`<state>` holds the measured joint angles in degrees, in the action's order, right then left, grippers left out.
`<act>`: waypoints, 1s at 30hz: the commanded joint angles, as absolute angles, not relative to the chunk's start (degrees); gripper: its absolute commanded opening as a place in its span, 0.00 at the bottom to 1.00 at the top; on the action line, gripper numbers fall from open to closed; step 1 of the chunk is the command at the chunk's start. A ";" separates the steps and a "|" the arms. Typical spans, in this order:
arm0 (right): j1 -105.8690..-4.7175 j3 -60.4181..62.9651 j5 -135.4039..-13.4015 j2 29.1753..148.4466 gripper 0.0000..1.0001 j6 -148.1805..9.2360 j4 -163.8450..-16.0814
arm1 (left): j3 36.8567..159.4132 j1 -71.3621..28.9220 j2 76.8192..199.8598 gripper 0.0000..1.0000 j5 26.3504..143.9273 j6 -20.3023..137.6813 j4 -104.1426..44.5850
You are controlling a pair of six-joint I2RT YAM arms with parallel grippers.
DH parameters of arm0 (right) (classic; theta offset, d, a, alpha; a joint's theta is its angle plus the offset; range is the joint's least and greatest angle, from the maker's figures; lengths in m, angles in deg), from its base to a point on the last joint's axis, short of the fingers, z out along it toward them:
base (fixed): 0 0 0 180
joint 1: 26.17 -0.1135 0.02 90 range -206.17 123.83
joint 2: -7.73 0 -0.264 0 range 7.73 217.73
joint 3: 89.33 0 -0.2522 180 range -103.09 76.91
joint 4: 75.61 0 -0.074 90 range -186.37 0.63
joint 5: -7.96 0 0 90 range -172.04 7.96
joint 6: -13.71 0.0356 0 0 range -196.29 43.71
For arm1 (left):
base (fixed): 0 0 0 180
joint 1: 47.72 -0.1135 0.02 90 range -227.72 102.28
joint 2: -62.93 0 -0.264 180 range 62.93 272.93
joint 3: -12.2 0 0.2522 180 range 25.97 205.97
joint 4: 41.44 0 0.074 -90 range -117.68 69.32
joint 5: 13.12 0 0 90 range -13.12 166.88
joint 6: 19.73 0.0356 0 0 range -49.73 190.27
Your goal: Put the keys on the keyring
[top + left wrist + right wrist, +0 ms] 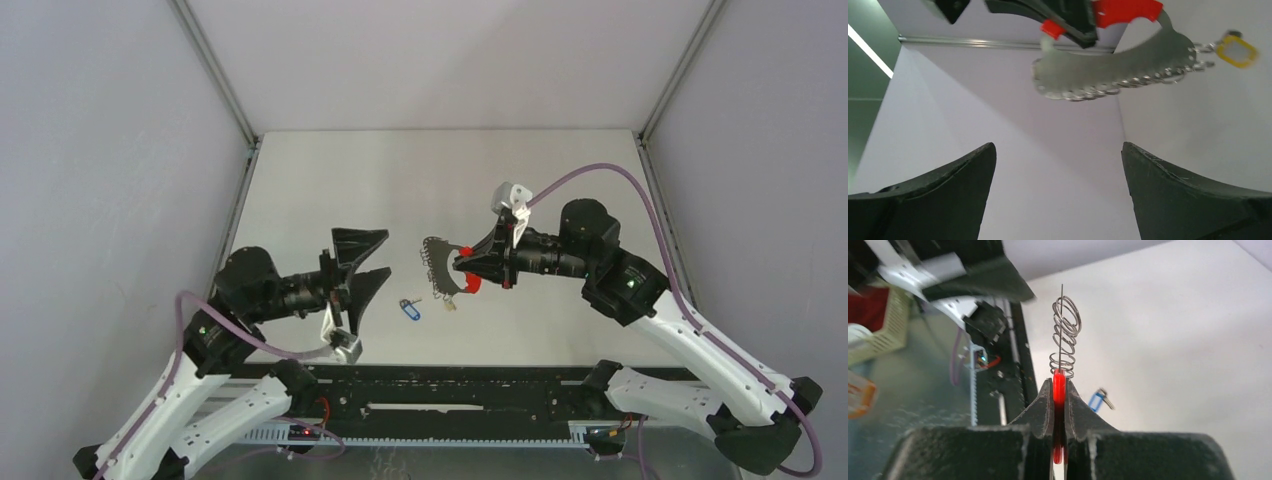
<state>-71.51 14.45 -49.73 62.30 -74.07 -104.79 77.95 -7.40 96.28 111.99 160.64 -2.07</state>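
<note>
My right gripper [462, 268] is shut on the red band [1059, 387] of the grey metal keyring [437, 265] and holds it above the table. In the right wrist view its wire clips [1065, 330] stand edge-on above the jaws. The yellow-orange key [1235, 50] hangs from a clip at one end of the keyring [1113, 70]; it also shows in the top view [450, 303]. The blue key [409, 310] lies on the table below the keyring, and shows in the right wrist view [1096, 401]. My left gripper [385, 254] is open and empty, left of the keyring and facing it.
The table is walled by grey panels on three sides. A black rail [450, 385] with the arm bases runs along the near edge. A red and cream object [873, 325] shows blurred beyond the table edge in the right wrist view.
</note>
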 commanded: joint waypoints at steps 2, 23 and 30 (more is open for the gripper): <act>-74.52 12.57 -56.69 61.38 0.00 -88.92 -110.92 | 90.25 -7.73 100.96 1.00 113.69 129.45 2.50; -88.04 8.91 -68.84 62.92 0.00 -98.99 -111.26 | 103.63 -12.51 119.47 0.74 128.58 89.44 13.86; -89.09 8.64 -70.10 63.57 0.00 -99.75 -111.94 | 102.78 -12.52 117.87 0.66 134.37 89.68 13.72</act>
